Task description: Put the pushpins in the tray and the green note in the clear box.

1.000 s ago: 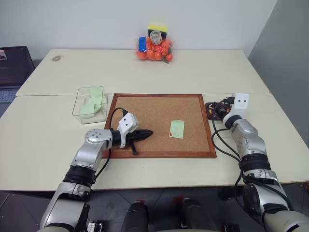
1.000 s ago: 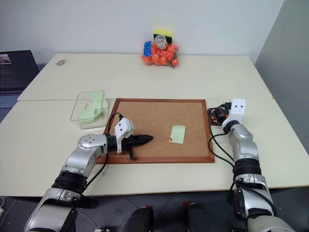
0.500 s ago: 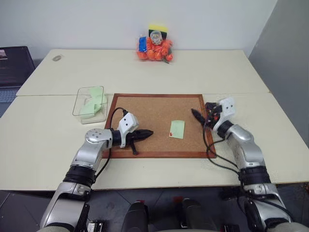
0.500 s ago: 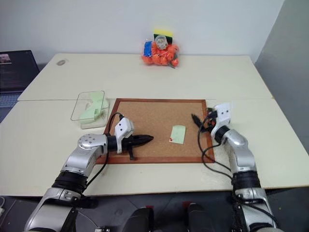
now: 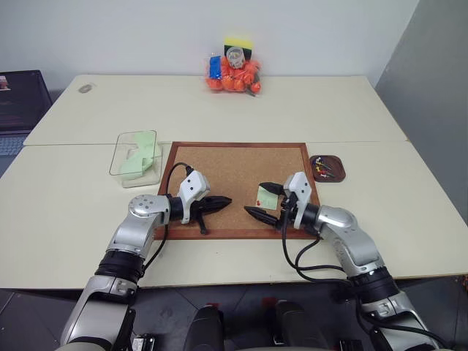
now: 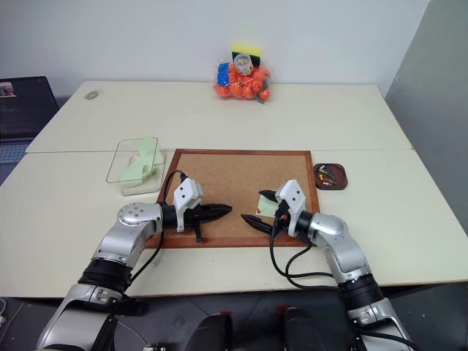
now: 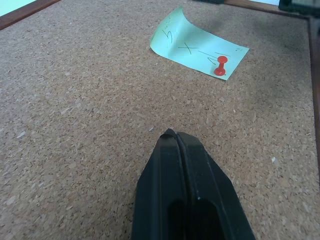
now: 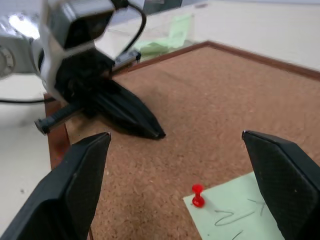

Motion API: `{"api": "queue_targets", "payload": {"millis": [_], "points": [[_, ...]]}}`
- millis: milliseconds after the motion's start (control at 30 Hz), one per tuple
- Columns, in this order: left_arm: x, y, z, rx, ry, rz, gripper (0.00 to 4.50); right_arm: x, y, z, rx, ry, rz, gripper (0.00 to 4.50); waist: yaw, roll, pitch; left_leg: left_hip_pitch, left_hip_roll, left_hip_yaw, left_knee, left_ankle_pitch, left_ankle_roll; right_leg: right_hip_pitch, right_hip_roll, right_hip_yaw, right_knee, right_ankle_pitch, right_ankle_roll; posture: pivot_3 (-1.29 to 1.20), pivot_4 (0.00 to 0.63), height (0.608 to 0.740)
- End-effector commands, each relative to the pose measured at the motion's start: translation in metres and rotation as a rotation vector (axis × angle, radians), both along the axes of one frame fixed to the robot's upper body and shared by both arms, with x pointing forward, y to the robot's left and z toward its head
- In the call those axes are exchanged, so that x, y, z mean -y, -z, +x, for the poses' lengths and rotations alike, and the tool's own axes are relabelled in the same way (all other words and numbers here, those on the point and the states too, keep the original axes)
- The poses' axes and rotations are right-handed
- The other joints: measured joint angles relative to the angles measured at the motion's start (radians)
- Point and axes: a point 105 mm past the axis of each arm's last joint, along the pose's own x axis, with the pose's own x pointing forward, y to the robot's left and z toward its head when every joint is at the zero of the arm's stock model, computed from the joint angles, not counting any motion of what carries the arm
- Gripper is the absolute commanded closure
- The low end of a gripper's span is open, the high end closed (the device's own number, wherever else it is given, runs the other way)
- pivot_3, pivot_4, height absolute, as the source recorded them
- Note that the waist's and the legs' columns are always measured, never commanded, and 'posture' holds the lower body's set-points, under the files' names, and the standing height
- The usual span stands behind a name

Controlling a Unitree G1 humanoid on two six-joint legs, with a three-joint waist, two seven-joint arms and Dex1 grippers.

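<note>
A pale green note point(image 7: 200, 45) lies on the cork board point(image 5: 219, 164), pinned at one corner by a red pushpin point(image 7: 220, 66). My right gripper point(image 5: 253, 197) hangs open and wide just above the board, one finger on each side of the note's near end, touching nothing. The pin point(image 8: 198, 195) sits between its fingers. To the left, my left gripper point(image 5: 225, 200) rests shut and empty over the board, pointing at the note. The dark brown tray point(image 5: 338, 173) at the board's right holds several pushpins point(image 5: 325, 168). The clear box point(image 5: 128, 164) left of the board holds green notes.
A bag of orange items point(image 5: 234, 73) stands at the back of the table. A dark laptop point(image 5: 18, 102) sits at the far left. The cork board's raised wooden frame point(image 5: 241, 235) runs beneath my arms.
My right arm has swung left from the tray to the note on the cork board and its jaws have opened wide. The left arm has not moved.
</note>
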Motion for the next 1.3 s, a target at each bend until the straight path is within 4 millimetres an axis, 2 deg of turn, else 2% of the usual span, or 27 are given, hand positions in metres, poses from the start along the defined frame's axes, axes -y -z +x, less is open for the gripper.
{"api": "queue_targets", "payload": {"millis": [33, 167, 267, 333, 600, 900, 1133, 1300], "points": [[-0.005, 0.015, -0.006, -0.046, -0.004, 0.047, 4.5, -0.007, 0.003, 0.005, 0.048, -0.024, -0.038, 0.03, 0.0, 0.0, 0.0, 0.0, 0.0, 0.0, 0.0, 0.0, 0.0, 0.0, 0.0, 0.0, 0.0, 0.0, 0.0, 0.0, 0.15, 0.74], [-0.005, 0.016, -0.008, -0.046, -0.004, 0.045, 4.5, -0.009, 0.009, 0.01, 0.046, -0.018, -0.052, 0.03, -0.002, 0.0, 0.0, 0.001, 0.0, 0.0, 0.0, 0.0, 0.0, 0.0, 0.0, 0.0, 0.0, 0.0, 0.0, 0.0, 0.15, 0.74], [-0.006, 0.016, -0.009, -0.047, -0.007, 0.045, 4.5, -0.009, 0.011, 0.012, 0.046, -0.014, -0.054, 0.48, -0.003, -0.001, -0.001, 0.001, 0.001, 0.0, 0.0, 0.0, 0.0, 0.0, 0.001, 0.0, 0.001, 0.0, 0.0, 0.0, 0.15, 0.74], [-0.006, 0.016, -0.009, -0.047, -0.009, 0.045, 4.5, -0.009, 0.011, 0.013, 0.043, -0.01, -0.05, 0.96, -0.003, -0.001, -0.001, 0.001, 0.001, 0.0, 0.0, 0.0, 0.0, 0.0, 0.001, 0.0, 0.001, 0.0, 0.0, 0.0, 0.15, 0.74], [-0.005, 0.015, -0.007, -0.045, -0.012, 0.042, 4.5, -0.014, 0.009, 0.016, 0.06, -0.018, -0.064, 2.41, -0.004, -0.002, -0.002, 0.002, 0.001, 0.0, 0.0, 0.0, 0.0, 0.0, 0.001, 0.001, 0.001, 0.0, 0.0, 0.0, 0.15, 0.74], [-0.003, 0.015, -0.006, -0.043, -0.01, 0.038, 4.5, -0.015, 0.014, 0.017, 0.072, -0.016, -0.11, 4.41, -0.003, -0.002, -0.002, 0.002, 0.001, 0.0, 0.0, 0.0, 0.0, 0.0, 0.001, 0.0, 0.001, 0.0, 0.0, 0.0, 0.15, 0.74], [-0.003, 0.015, -0.006, -0.043, -0.014, 0.035, 4.5, -0.011, 0.014, 0.02, 0.086, 0.004, -0.144, 4.47, -0.003, -0.002, -0.002, 0.002, 0.001, 0.0, 0.0, 0.0, 0.0, 0.001, 0.001, 0.0, 0.001, 0.0, 0.0, 0.0, 0.15, 0.74], [-0.005, 0.016, -0.006, -0.043, -0.024, 0.034, 4.5, -0.011, -0.025, 0.021, 0.141, 0.018, -0.048, 4.47, -0.001, -0.001, -0.002, 0.001, 0.001, 0.0, 0.0, 0.0, 0.0, 0.0, 0.001, 0.0, 0.001, 0.0, 0.0, 0.0, 0.15, 0.74]]}}
